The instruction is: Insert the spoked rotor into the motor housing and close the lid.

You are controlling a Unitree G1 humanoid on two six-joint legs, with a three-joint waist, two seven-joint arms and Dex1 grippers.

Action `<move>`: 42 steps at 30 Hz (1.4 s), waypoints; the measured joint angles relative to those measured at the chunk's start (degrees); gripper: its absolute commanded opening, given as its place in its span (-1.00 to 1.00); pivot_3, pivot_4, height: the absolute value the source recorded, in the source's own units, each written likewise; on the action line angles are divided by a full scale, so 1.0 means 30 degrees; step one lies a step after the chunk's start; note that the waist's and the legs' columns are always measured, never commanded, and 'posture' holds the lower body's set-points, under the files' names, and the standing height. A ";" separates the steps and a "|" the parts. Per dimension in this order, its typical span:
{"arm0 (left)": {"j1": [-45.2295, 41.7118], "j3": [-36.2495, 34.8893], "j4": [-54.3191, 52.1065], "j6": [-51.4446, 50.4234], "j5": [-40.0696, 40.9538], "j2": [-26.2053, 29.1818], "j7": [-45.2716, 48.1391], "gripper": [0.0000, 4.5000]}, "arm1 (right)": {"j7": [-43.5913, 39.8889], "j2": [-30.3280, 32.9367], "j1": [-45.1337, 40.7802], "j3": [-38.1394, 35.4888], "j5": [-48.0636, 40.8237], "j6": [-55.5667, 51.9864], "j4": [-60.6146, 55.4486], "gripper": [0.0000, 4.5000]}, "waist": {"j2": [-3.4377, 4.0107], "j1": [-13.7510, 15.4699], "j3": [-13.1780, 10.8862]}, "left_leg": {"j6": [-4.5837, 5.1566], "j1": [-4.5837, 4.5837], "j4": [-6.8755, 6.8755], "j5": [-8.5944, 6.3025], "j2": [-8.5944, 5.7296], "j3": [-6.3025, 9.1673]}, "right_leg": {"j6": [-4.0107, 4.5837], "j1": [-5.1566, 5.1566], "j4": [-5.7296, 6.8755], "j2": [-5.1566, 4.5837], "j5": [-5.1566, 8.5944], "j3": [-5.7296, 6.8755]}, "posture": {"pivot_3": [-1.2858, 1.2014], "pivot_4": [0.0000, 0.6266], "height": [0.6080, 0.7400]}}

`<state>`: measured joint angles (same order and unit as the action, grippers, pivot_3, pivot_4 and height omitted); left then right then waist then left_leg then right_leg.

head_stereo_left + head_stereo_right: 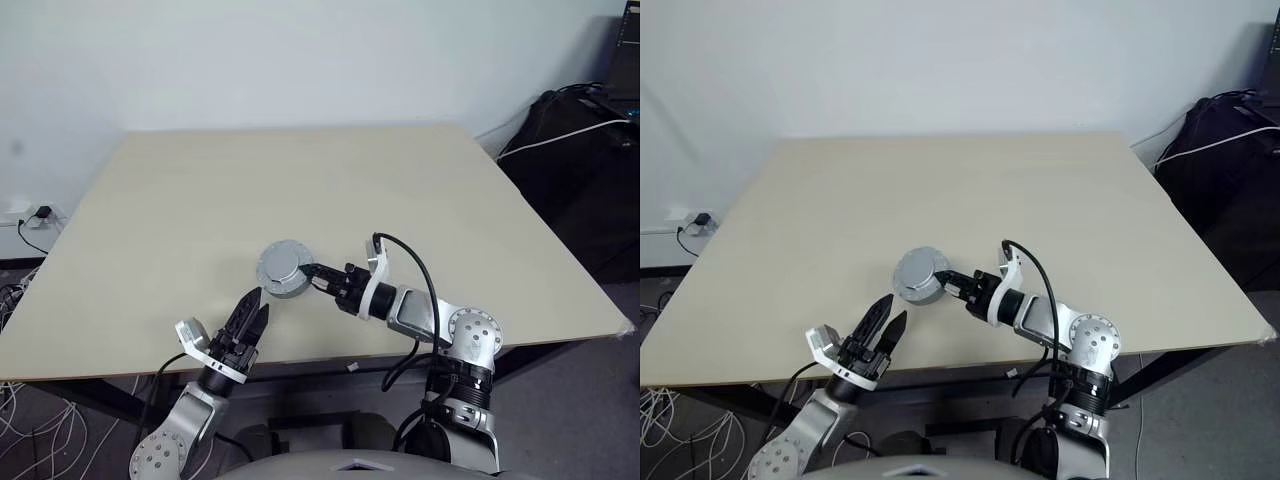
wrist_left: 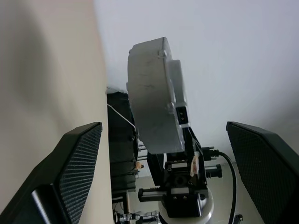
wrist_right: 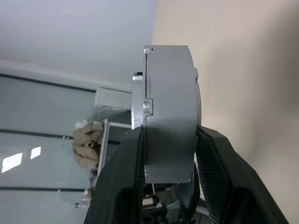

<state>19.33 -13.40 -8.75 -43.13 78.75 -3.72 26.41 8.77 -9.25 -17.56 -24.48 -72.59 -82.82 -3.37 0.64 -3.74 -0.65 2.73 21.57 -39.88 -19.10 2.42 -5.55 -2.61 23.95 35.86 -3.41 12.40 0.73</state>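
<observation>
A grey round drum, the motor housing (image 1: 283,268) with the lid (image 3: 138,102) seated on it along a seam, hangs just above the tan table (image 1: 300,170). My right gripper (image 1: 312,272) is shut on its rim, one finger (image 3: 124,182) on each flat face. The spoked rotor is hidden. My left gripper (image 1: 257,304) stands open near the table's front edge, a short way in front of the drum and apart from it. From the left wrist, the housing (image 2: 154,98) is edge-on between the wide-spread fingers (image 2: 77,163).
The table's front edge (image 1: 330,352) runs just behind both wrists. Black bags and equipment with a white cable (image 1: 585,140) stand off the table's right side. A wall socket with cables (image 1: 35,215) is at the left, on the floor side.
</observation>
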 measured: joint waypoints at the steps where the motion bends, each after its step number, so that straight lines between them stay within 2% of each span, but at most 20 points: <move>1: -0.0009 0.0016 0.0007 0.0051 0.0021 0.0002 0.0051 1.00 | 0.0259 0.0000 -0.0001 0.0026 -0.0302 -0.0016 0.0000 -0.43 | 0.0000 0.0002 0.0000 | 0.0000 0.0001 0.0000 0.0000 -0.0001 -0.0001 | 0.0000 0.0001 0.0000 0.0000 0.0000 0.0000 | 0.03 -1.00 1.00; 8: -0.0195 -0.0016 0.0206 0.0798 0.0341 0.0011 0.0346 1.00 | 0.1708 0.0116 0.0000 0.0680 -0.2287 -0.0114 0.0001 -0.43 | -0.0001 -0.0008 0.0000 | -0.0001 0.0000 0.0000 0.0000 0.0000 -0.0002 | 0.0000 0.0000 0.0000 0.0000 -0.0001 -0.0001 | 0.03 -1.00 1.00; 11: -0.0338 0.0005 0.0341 0.0871 0.0413 0.0039 0.0371 1.00 | 0.2150 0.0585 0.0342 0.1655 -0.3488 -0.0079 0.0001 -0.43 | -0.0011 0.0004 0.0006 | 0.0001 0.0001 0.0000 -0.0001 -0.0002 0.0002 | 0.0000 -0.0007 -0.0004 0.0000 -0.0001 0.0001 | 0.03 -1.00 1.00; 14: -0.0501 0.0080 0.0470 0.0822 0.0541 0.0069 0.0370 1.00 | 0.2625 0.1444 0.1951 0.3201 -0.4943 0.0090 -0.0004 -0.43 | -0.0031 0.0031 0.0019 | 0.0008 0.0002 0.0000 -0.0005 -0.0004 0.0013 | 0.0006 -0.0025 -0.0020 -0.0003 0.0004 0.0010 | 0.03 -1.00 1.00; 17: -0.0524 0.0041 0.0709 0.0793 0.0548 0.0081 0.0331 1.00 | 0.3202 0.1611 0.3498 0.4448 -0.6191 0.1005 0.0056 -0.43 | -0.0037 -0.0073 -0.0013 | 0.0009 0.0001 -0.0008 -0.0006 0.0001 -0.0003 | 0.0005 -0.0012 -0.0014 -0.0002 0.0004 -0.0007 | 0.03 -1.00 1.00; 22: -0.0604 0.0096 0.0707 0.0707 0.0607 0.0092 0.0387 1.00 | 0.3801 0.1961 0.3538 0.6239 -0.8434 0.2921 0.0030 -0.43 | -0.0098 -0.0065 -0.0028 | 0.0008 -0.0045 -0.0018 0.0006 0.0021 0.0014 | 0.0000 -0.0056 -0.0010 0.0002 -0.0001 0.0002 | 0.03 -1.00 1.00; 30: -0.0590 0.0160 0.0704 0.0380 0.0771 0.0102 0.0371 1.00 | 0.4140 0.3547 0.3548 0.8105 -1.0075 0.4910 0.0027 -0.43 | -0.0115 -0.0015 -0.0033 | 0.0030 -0.0001 -0.0017 -0.0008 0.0000 0.0015 | 0.0001 -0.0029 -0.0020 -0.0009 0.0000 0.0001 | 0.03 -1.00 1.00; 33: -0.0576 0.0167 0.0704 0.0357 0.0773 0.0100 0.0365 0.74 | 0.4139 0.3965 0.3556 0.8659 -1.0359 0.5517 0.0026 -0.43 | -0.0116 -0.0009 -0.0034 | 0.0028 -0.0006 -0.0019 -0.0006 0.0000 0.0015 | 0.0002 -0.0034 -0.0017 -0.0008 0.0001 0.0002 | 0.03 -1.00 1.00; 38: -0.0459 0.0153 0.0669 0.0355 0.0862 0.0080 0.0252 0.03 | 0.4106 0.4628 0.3621 0.9408 -1.0442 0.6319 -0.0014 -0.43 | -0.0121 0.0011 -0.0034 | 0.0030 -0.0008 -0.0030 -0.0007 0.0002 0.0016 | 0.0002 -0.0037 -0.0016 -0.0009 0.0000 -0.0001 | 0.03 -1.00 1.00; 42: -0.0401 0.0159 0.0668 0.0367 0.1094 0.0069 0.0131 0.00 | 0.3851 0.4801 0.3627 0.9650 -1.0389 0.6765 -0.0014 -0.43 | -0.0129 0.0030 -0.0039 | 0.0030 -0.0006 -0.0030 -0.0007 0.0003 0.0016 | 0.0002 -0.0035 -0.0016 -0.0008 0.0000 0.0001 | 0.03 -1.00 1.00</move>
<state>18.13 -12.92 -6.74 -42.03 82.04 -3.51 26.80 20.32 5.15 -6.67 4.47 -103.76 -62.53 -3.42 0.25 -3.65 -0.77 2.82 21.55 -39.97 -19.12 2.43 -5.50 -2.61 23.85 35.82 -3.44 12.40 0.73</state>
